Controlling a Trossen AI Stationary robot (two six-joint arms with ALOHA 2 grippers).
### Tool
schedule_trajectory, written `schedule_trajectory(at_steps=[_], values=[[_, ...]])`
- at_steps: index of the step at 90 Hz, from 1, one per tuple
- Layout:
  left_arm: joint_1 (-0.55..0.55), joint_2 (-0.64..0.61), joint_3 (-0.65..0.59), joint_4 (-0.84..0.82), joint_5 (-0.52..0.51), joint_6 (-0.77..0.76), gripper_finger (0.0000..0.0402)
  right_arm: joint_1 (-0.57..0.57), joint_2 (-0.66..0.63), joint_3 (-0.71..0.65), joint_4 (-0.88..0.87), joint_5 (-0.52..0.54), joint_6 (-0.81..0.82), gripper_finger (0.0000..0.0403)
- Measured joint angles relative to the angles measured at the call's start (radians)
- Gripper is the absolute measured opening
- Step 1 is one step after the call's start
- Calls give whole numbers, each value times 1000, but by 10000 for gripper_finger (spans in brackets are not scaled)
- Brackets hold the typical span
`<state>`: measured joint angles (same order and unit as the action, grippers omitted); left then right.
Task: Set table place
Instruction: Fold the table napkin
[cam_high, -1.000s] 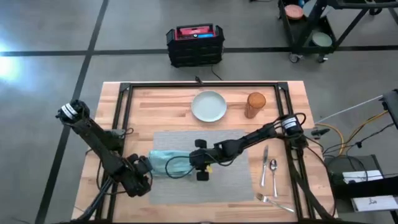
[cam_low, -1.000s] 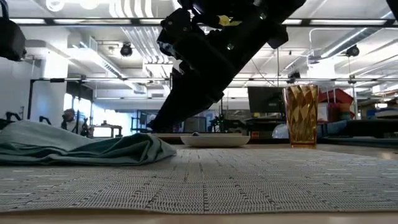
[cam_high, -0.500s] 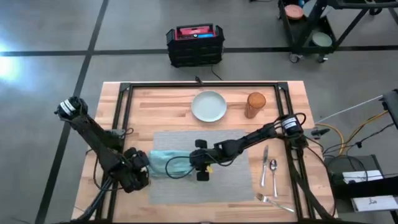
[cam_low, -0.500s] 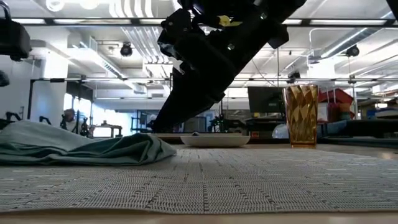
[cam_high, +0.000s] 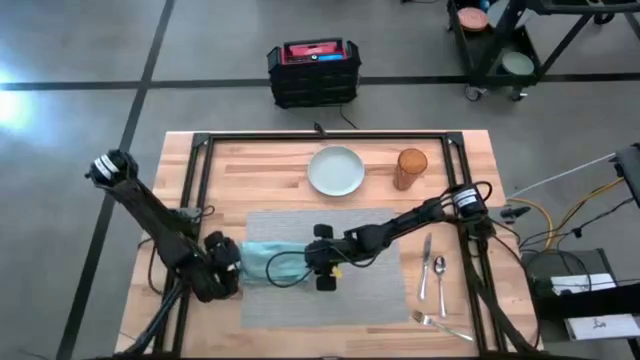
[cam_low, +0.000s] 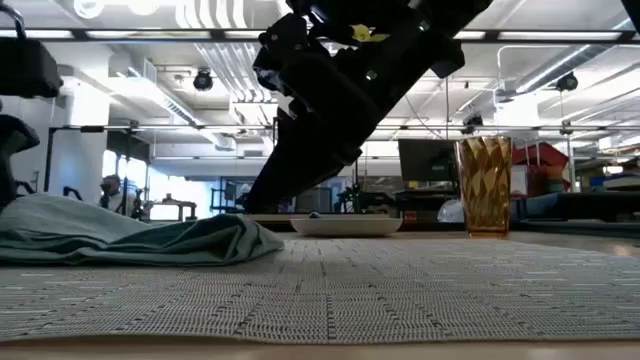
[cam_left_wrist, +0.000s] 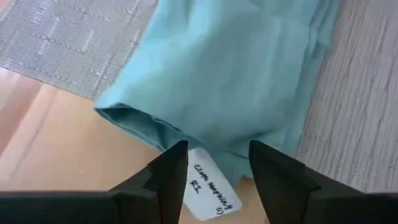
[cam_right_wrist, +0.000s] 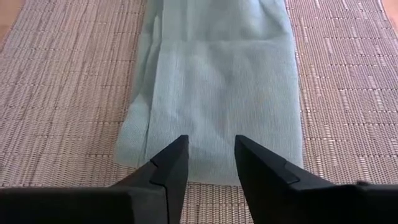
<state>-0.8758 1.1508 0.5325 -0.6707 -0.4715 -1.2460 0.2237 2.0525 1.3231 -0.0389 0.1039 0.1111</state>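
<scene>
My left gripper (cam_left_wrist: 212, 158) has moved in on the napkin's (cam_high: 268, 262) left end, fingers parted around its tag (cam_left_wrist: 208, 185). My right gripper (cam_right_wrist: 210, 154), also parted, hovers unchanged over the napkin on the placemat (cam_high: 370, 230), mid-table (cam_high: 250, 170).

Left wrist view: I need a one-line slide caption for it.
Open left tool poised at the edge of the teal napkin, straddling its white label, over the placemat's left edge.

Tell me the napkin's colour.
Teal-green; the napkin shows best in the left wrist view.
</scene>
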Motion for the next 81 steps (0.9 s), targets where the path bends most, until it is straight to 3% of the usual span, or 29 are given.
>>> schedule_trajectory(at_steps=[12,37,63,81], values=[[20,-41,-44,41,-2,10,173,0,0,0,0,1,0,105],[34,-67,-138,409,-1,165,174,0,0,0,0,0,-3,99],[34,-62,-135,424,17,160,140,0,0,0,0,0,-5,117],[34,-54,-137,391,159,62,110,0,0,0,0,0,-7,128]])
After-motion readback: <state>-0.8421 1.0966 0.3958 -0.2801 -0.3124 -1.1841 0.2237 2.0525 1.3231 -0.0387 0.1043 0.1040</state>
